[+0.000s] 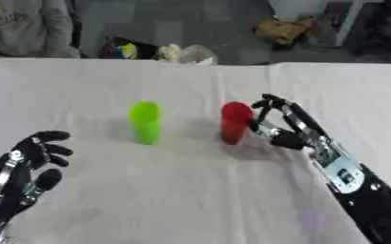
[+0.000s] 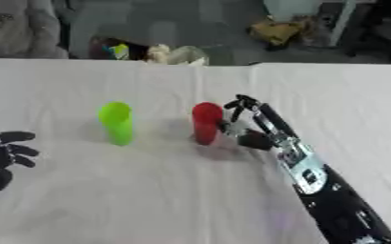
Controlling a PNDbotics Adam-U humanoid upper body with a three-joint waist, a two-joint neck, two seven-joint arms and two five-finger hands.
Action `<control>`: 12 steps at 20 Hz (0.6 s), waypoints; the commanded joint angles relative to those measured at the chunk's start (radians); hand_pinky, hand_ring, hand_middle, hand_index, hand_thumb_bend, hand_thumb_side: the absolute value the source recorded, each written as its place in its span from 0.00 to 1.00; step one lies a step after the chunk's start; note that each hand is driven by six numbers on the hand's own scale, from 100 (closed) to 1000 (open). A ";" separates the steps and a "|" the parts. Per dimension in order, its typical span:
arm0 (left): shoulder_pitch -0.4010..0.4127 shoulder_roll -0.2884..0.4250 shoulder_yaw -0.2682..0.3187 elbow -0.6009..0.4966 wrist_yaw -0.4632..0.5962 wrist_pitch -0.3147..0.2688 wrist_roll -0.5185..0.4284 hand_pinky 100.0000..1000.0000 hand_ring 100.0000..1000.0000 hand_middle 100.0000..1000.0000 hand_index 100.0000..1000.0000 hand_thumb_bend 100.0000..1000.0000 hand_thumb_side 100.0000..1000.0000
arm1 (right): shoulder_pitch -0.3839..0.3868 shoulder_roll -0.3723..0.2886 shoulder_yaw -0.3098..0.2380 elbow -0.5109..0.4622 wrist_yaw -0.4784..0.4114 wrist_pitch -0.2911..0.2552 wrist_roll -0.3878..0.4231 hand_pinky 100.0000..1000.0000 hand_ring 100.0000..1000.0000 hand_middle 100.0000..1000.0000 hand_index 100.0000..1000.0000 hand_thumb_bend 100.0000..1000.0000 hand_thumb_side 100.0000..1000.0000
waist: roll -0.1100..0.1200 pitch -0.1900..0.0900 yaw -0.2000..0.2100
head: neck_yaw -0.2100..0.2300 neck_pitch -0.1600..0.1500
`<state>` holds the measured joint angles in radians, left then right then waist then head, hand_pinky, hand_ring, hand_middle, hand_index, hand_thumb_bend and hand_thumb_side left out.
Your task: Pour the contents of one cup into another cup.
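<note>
Upright, mouths up, red cup (image 1: 235, 122) and green cup (image 1: 145, 122) stand apart.

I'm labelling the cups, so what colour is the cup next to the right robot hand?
Red. The cup beside the right robot hand shows best in the left eye view.

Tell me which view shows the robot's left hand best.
The left eye view shows it best: the left hand appears there with palm, fingers and part of the forearm, resting open near the lower left corner. In the right eye view the picture's left edge cuts it off, so that only some fingers and part of the palm show.
</note>
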<state>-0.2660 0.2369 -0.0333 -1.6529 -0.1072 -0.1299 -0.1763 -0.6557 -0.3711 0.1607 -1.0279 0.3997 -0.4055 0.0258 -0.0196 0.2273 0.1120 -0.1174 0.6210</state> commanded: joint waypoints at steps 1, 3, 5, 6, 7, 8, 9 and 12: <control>-0.016 0.007 -0.005 -0.019 0.006 -0.001 -0.005 0.53 0.60 0.70 0.74 0.96 0.71 | -0.024 -0.004 -0.004 0.004 0.022 -0.011 -0.003 0.94 1.00 0.45 0.78 0.34 0.72 | 0.005 -0.013 0.003 | -0.003 -0.009; -0.016 0.006 -0.005 -0.019 0.006 -0.001 -0.005 0.53 0.60 0.70 0.74 0.96 0.71 | -0.026 0.002 -0.002 0.011 0.032 -0.015 -0.004 0.94 1.00 0.45 0.78 0.34 0.72 | 0.005 -0.013 0.004 | -0.003 -0.009; -0.017 0.006 -0.005 -0.018 0.006 -0.001 -0.005 0.53 0.60 0.70 0.74 0.96 0.71 | -0.028 0.009 -0.001 0.017 0.039 -0.020 -0.007 0.94 1.00 0.45 0.78 0.34 0.72 | 0.005 -0.012 0.005 | -0.003 -0.009; -0.017 0.005 -0.005 -0.018 0.006 -0.001 -0.005 0.53 0.60 0.70 0.74 0.96 0.71 | -0.029 0.011 0.000 0.019 0.043 -0.022 -0.008 0.94 1.00 0.45 0.78 0.34 0.73 | 0.005 -0.012 0.006 | -0.003 -0.010; -0.018 0.005 -0.006 -0.018 0.006 -0.001 -0.006 0.53 0.60 0.70 0.74 0.96 0.71 | -0.031 0.013 0.001 0.021 0.047 -0.024 -0.010 0.94 1.00 0.45 0.78 0.34 0.73 | 0.005 -0.012 0.006 | -0.003 -0.010; -0.018 0.005 -0.006 -0.018 0.006 -0.002 -0.006 0.53 0.60 0.70 0.74 0.96 0.71 | -0.032 0.015 0.002 0.023 0.052 -0.026 -0.012 0.95 1.00 0.46 0.78 0.34 0.73 | 0.005 -0.012 0.007 | -0.003 -0.009; -0.018 0.005 -0.006 -0.018 0.007 -0.002 -0.006 0.53 0.60 0.70 0.74 0.96 0.71 | -0.033 0.017 0.003 0.024 0.056 -0.028 -0.013 0.95 1.00 0.46 0.78 0.34 0.73 | 0.005 -0.012 0.007 | -0.003 -0.009; -0.019 0.004 -0.007 -0.018 0.007 -0.002 -0.006 0.53 0.60 0.70 0.74 0.96 0.71 | -0.036 0.025 0.006 0.030 0.072 -0.032 -0.017 0.95 1.00 0.45 0.78 0.35 0.74 | 0.005 -0.011 0.009 | -0.003 -0.009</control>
<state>-0.2719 0.2364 -0.0390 -1.6533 -0.1070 -0.1286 -0.1795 -0.6697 -0.3367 0.1677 -0.9921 0.4605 -0.4316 0.0101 -0.0173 0.2290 0.1206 -0.1175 0.6210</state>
